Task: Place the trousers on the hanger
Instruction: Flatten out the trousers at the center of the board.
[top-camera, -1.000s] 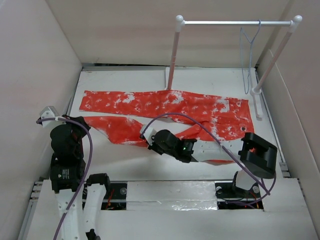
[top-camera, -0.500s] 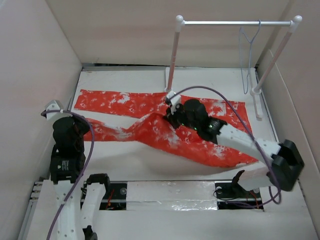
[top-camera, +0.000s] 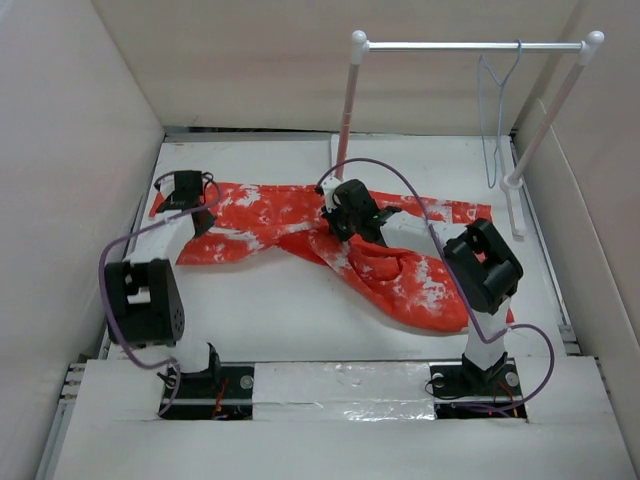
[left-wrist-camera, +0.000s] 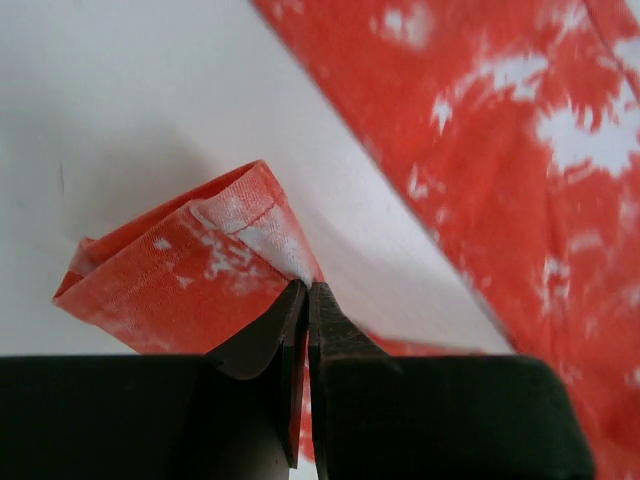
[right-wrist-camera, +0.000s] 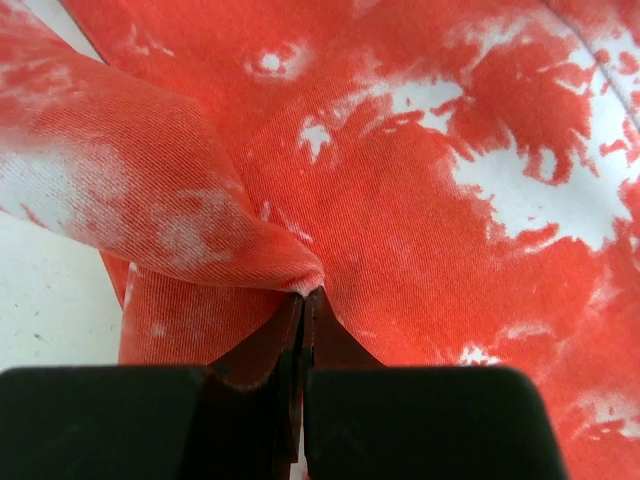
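Two claws down there — are both gripping cloth?

Both. The left claw is at the far left end of the trousers, its jaws pressed together on a folded hem corner. From the left wrist, that corner stands up off the white counter in a small peak right at the tips.

And the right one?

The right claw is over the middle of the garment, near the foot of the left post of the rail. Its jaws are together too, nipping a ridge of fabric that bunches up against the tips, with more orange cloth lying flat beyond.

How do the trousers lie?

Spread across the counter. One leg runs along the far side from the left claw towards the right claw; the rest slopes down into a rumpled heap at the near right, mottled white on orange-red.

Where's the hanger?

Hanging by its hook from the bar of the rail, close to the right post, its wire frame pointing down towards the far right corner of the counter. It is well apart from the trousers — both claws are low at the cloth, far from it
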